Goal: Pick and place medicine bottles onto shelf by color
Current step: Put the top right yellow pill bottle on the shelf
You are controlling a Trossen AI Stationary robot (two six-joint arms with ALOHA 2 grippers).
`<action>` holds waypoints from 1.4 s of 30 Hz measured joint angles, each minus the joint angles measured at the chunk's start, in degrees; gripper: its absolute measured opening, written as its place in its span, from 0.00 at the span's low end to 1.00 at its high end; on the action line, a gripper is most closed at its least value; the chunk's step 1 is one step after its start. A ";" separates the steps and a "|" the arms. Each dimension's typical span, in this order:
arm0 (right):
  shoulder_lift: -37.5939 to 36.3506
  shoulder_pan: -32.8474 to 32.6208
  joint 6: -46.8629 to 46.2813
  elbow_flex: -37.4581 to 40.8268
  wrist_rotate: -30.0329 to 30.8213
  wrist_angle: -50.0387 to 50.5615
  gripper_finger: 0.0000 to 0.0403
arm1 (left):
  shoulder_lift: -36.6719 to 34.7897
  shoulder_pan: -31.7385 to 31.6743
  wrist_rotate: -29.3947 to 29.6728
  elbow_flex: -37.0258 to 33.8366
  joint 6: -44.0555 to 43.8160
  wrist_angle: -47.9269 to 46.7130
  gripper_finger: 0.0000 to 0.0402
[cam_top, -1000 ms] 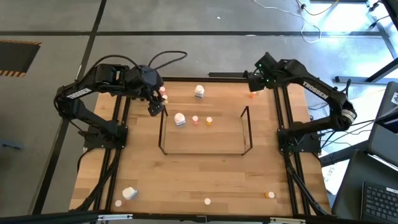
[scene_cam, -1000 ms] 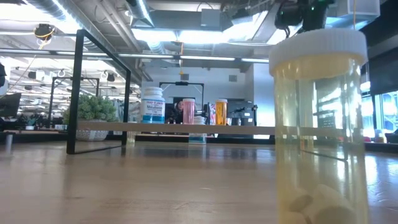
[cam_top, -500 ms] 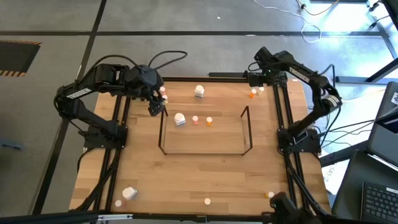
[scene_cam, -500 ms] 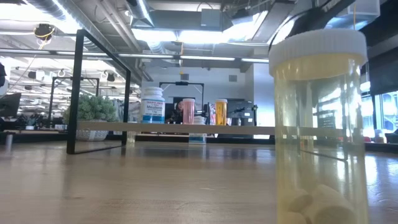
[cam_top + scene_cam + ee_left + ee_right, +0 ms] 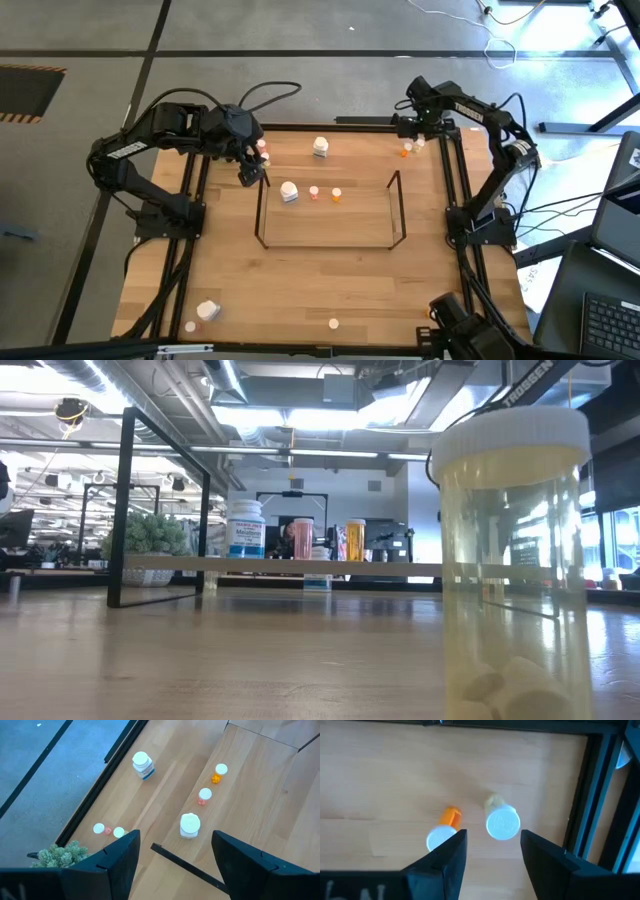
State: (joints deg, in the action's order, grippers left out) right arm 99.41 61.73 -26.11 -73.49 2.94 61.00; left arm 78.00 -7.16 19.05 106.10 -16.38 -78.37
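The right hand (image 5: 490,857) hangs open above the far right corner of the counter (image 5: 330,285), its fingers spread over two upright bottles: an orange bottle (image 5: 445,827) and, just beside it, a cream bottle (image 5: 501,820), both with white caps facing up. The left hand (image 5: 172,857) is open too, near the shelf's (image 5: 330,243) left end. On the shelf stand a white bottle (image 5: 289,192), a pink bottle (image 5: 314,192) and another orange one (image 5: 336,195), all upright.
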 joint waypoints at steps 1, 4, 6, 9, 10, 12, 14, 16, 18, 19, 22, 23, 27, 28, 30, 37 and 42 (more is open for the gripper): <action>0.09 0.00 0.02 0.00 -0.02 -0.17 0.46 | 0.00 0.00 -0.02 0.00 0.00 0.00 0.60; 0.65 0.20 -0.33 0.00 -0.06 0.04 0.46 | 0.00 0.00 -0.02 0.00 0.01 -0.01 0.60; 1.12 0.38 -0.40 0.00 -0.04 0.05 0.46 | 0.00 0.00 -0.01 0.00 0.02 -0.02 0.60; 1.92 0.79 -0.35 0.00 -0.04 0.06 0.46 | 0.00 0.00 -0.02 0.00 0.02 -0.04 0.60; 2.10 0.81 -0.37 0.00 -0.02 0.06 0.46 | 0.00 0.00 -0.02 0.00 0.02 -0.02 0.60; 2.45 1.11 -0.37 0.00 -0.06 0.06 0.46 | 0.00 0.00 -0.02 0.00 0.02 -0.04 0.60; 2.80 1.23 -0.37 0.00 -0.02 0.07 0.46 | 0.00 0.00 -0.02 0.00 0.02 -0.04 0.60; 3.05 1.52 -0.37 0.00 -0.04 0.10 0.46 | 0.02 0.00 -0.02 0.00 0.02 -0.04 0.60; 3.29 1.81 -0.36 0.00 -0.03 0.13 0.46 | 0.02 0.01 -0.02 0.00 0.02 -0.04 0.60; 3.30 1.92 -0.26 0.00 -0.04 0.08 0.46 | 0.02 0.01 -0.02 0.00 0.02 -0.04 0.60; 3.30 2.15 0.68 0.00 -0.02 0.06 0.46 | 0.02 0.00 -0.02 0.00 0.04 -0.04 0.60; 3.30 2.22 0.79 0.00 -0.03 0.08 0.46 | 0.02 0.00 -0.02 0.00 0.03 -0.04 0.60; 3.30 2.28 0.42 0.00 -0.05 0.43 0.46 | 0.02 0.00 -0.02 0.00 0.04 -0.04 0.60; 3.30 2.29 0.45 0.00 -0.07 0.39 0.46 | 0.02 0.00 -0.02 0.00 0.04 -0.04 0.60; 3.30 2.29 0.70 0.00 -0.09 0.37 0.46 | 0.02 0.01 -0.02 0.00 0.04 -0.04 0.60; 3.30 2.27 1.01 0.00 -1.36 -0.12 0.46 | 0.02 0.02 -0.02 0.00 0.04 -0.04 0.60; 3.30 2.27 1.02 0.00 -1.28 -0.28 0.46 | 0.02 0.01 -0.02 0.00 0.04 -0.04 0.60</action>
State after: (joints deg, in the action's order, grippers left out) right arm 102.72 64.01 -25.09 -73.49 1.66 60.72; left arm 78.02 -7.15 19.03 106.10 -16.34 -78.41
